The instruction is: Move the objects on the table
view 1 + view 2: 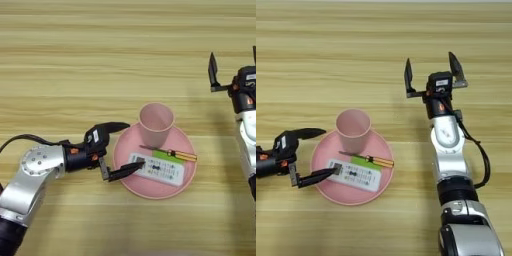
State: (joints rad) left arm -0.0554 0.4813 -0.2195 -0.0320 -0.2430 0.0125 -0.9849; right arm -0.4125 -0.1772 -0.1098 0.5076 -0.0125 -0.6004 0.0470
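Observation:
A pale pink cup stands upright on the far part of a wide pink plate. On the plate in front of the cup lie a white remote control, a green block mostly under it, and a thin screwdriver with an orange-yellow handle. My left gripper is open at the plate's left rim; its lower fingertip is above the remote's left end, its upper finger points toward the cup. My right gripper is open, raised over bare table to the right of the plate, holding nothing.
The light wooden table stretches bare behind and to the sides of the plate. My right arm runs down the right side of the table, with a black cable looping beside it.

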